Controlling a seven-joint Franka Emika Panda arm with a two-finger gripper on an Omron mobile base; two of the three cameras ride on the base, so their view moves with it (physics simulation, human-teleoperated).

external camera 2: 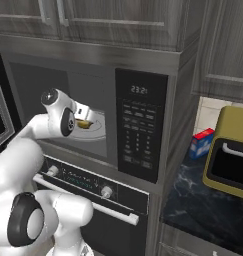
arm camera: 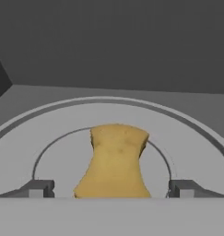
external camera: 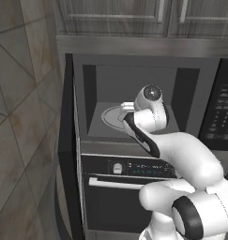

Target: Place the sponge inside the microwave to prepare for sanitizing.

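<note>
The yellow sponge (arm camera: pixel 114 161) lies on the round turntable (arm camera: pixel 182 133) inside the microwave (external camera 2: pixel 139 130), whose door (external camera: pixel 67 140) stands swung open to the left. My gripper (arm camera: pixel 112 189) reaches into the grey cavity and is open, one fingertip (arm camera: pixel 37 189) on each side of the sponge with gaps between. From the right base view the sponge (external camera 2: pixel 84 124) shows as a small yellow patch just under the gripper (external camera 2: pixel 86 118). In the left base view the hand (external camera: pixel 124 112) hangs over the turntable (external camera: pixel 108 118).
A black oven (external camera: pixel 120 183) with knobs and a bar handle sits directly below the microwave. To the right, an olive-yellow toaster oven (external camera 2: pixel 230 155) and a blue-and-red box (external camera 2: pixel 200 142) stand on a dark counter (external camera 2: pixel 203 205). Wooden cabinets run above.
</note>
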